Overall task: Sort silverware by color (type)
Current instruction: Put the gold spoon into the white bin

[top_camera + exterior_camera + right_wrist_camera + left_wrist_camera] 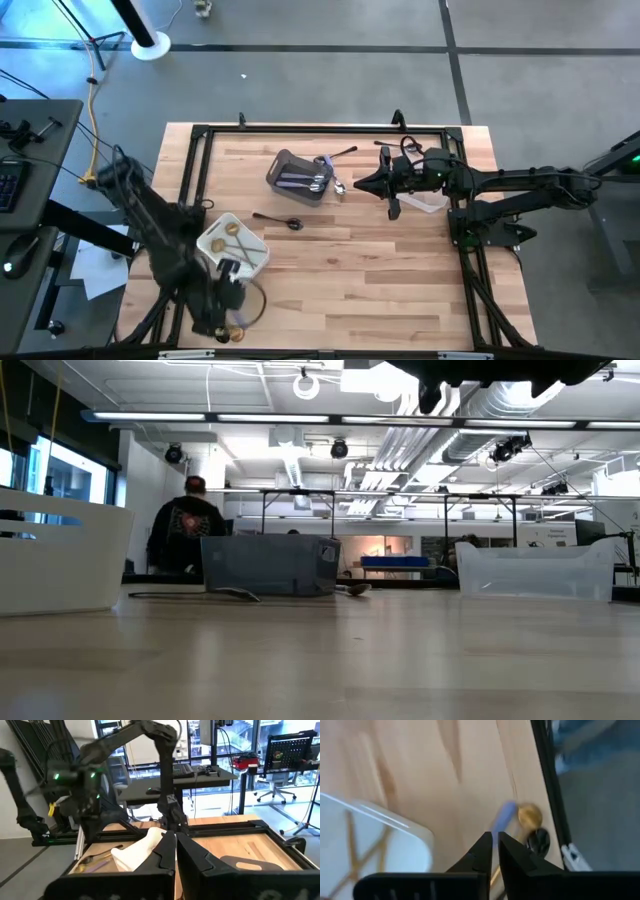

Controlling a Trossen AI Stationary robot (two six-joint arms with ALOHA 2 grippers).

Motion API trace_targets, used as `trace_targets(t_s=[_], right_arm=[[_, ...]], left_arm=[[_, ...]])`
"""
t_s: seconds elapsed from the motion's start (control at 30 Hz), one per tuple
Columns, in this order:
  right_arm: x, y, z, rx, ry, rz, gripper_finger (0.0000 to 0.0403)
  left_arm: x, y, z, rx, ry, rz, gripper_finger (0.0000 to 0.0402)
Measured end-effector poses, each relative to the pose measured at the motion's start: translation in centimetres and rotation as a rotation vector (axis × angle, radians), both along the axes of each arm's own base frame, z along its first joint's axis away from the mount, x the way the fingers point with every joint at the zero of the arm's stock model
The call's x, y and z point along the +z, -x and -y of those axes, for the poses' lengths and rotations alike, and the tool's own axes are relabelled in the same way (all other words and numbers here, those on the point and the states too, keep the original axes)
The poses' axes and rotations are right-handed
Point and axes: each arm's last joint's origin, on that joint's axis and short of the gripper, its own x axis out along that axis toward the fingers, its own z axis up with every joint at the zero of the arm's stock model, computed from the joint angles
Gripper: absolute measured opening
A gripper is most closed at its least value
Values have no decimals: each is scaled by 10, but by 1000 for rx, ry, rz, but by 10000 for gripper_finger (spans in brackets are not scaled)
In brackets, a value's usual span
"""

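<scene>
Two arms work over the wooden surface (380, 270): the left hand (226, 300) hangs near the front-left corner, just beside the white tray (258, 262) that holds gold silverware (238, 240), its fingers (482, 855) nearly pressed together with a thin gap and nothing seen pinched. More pieces, a gold spoon (529, 815) and a lilac handle (504, 815), lie by the front edge. The right hand (392, 185), pressed together and empty, hovers toward the back-right by the clear tub (430, 203), near the grey bin (290, 165) of silver pieces (316, 182); a black spoon (280, 220) lies mid-surface.
</scene>
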Motion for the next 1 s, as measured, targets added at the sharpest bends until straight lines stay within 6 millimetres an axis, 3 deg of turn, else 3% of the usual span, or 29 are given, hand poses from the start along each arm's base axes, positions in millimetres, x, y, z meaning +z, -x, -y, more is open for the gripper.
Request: trace_targets(t_s=[0.2,0.37,0.6,1.0], right_arm=[[0,0,0,0,1,4,0],[0,0,0,0,0,1,0],[0,0,0,-16,0,1,0],[-1,0,1,-19,-2,-6,0]], left_arm=[[-40,5,34,15,-19,-110,71],[-58,5,50,17,53,-129,114],[-77,14,39,36,-14,-174,155],[-95,20,29,17,-47,-187,157]])
